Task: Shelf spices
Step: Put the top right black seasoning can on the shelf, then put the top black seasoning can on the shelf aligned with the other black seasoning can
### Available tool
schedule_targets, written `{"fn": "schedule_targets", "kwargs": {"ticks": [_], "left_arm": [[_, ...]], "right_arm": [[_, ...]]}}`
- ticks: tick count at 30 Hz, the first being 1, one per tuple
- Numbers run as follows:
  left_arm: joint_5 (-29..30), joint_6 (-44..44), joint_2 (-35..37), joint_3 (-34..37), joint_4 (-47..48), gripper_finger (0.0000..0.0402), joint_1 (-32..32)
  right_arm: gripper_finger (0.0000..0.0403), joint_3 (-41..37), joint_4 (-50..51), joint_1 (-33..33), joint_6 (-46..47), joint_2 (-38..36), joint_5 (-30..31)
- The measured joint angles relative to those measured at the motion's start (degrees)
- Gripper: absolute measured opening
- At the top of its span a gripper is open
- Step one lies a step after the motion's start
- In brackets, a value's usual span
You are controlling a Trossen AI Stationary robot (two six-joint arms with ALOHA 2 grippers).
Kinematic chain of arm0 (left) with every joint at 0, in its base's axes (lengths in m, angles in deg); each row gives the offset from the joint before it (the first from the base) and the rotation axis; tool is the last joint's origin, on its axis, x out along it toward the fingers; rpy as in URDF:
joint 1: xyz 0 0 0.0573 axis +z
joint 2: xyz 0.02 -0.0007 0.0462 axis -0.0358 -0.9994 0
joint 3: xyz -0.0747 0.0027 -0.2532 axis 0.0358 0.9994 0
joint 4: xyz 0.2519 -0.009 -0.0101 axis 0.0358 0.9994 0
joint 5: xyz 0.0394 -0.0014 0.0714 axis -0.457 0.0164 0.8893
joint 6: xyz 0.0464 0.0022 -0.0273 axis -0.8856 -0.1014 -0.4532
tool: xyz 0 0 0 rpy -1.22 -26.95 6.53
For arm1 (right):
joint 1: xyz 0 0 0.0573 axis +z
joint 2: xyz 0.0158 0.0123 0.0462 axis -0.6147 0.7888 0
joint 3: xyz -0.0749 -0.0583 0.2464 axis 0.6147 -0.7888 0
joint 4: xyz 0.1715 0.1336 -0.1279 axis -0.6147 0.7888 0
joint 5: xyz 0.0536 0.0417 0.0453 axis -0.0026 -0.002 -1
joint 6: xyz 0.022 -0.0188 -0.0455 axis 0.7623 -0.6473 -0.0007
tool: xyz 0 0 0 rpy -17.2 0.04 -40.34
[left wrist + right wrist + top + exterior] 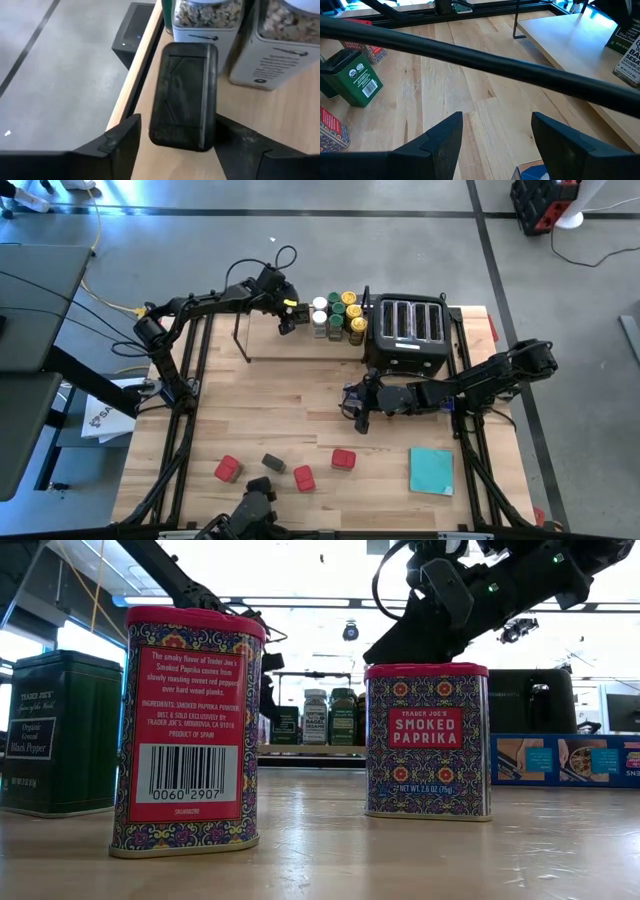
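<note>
My left gripper (pixel 286 320) is at the far side of the shelf (pixel 300 346), open. A dark rectangular tin (pixel 183 95) stands on the plank between its fingers, next to two clear jars (pixel 207 20). Several jars with yellow, green and white lids (pixel 337 314) stand grouped on the shelf beside the toaster. Three red tins (pixel 228 469), (pixel 304 478), (pixel 343 459) and two dark green tins (pixel 274 463) stand on the table near its front edge. In the low view the red tins (pixel 190 730), (pixel 428 740) and one green tin (pixel 60 730) stand upright. My right gripper (pixel 360 408) hangs open over mid-table.
The black toaster (pixel 410 332) fills the far right, just behind my right arm. A teal square (pixel 431 470) lies flat at the near right. A blue box (pixel 565 760) lies by my right gripper. A black bar (pixel 470 55) crosses the right wrist view.
</note>
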Motion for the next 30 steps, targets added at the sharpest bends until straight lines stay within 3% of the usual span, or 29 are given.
{"fn": "schedule_targets", "kwargs": {"ticks": [7, 16, 18, 21, 24, 30], "left_arm": [[0.9, -1.8, 4.8, 0.0, 4.1, 0.0239, 0.0], [2.9, 1.8, 20.2, 0.0, 27.1, 0.0239, -3.3], [4.8, 4.9, 23.7, 0.0, 32.0, 0.0239, -7.8], [12.8, 9.4, 28.9, 1.4, 34.6, 0.0239, -18.2], [18.6, 15.5, 33.7, 4.3, 33.1, 0.0239, -29.6], [23.9, 33.2, 40.4, 11.0, 26.3, 0.0239, -48.8]], "right_arm": [[0.0231, 0.0, 0.0, 0.0, 0.0, 0.0, 0.0], [0.0231, 0.0, 0.0, 0.0, 0.0, 0.0, 0.0], [0.0231, 0.0, 0.0, 0.0, 0.0, 0.0, 0.0], [0.0231, 0.0, 0.0, 0.0, 0.0, 0.0, 0.3], [0.0231, 0.0, 0.0, 0.0, 0.0, 0.0, 0.3], [0.0231, 0.0, 0.0, 0.8, 0.6, 0.0, 0.3]]}}
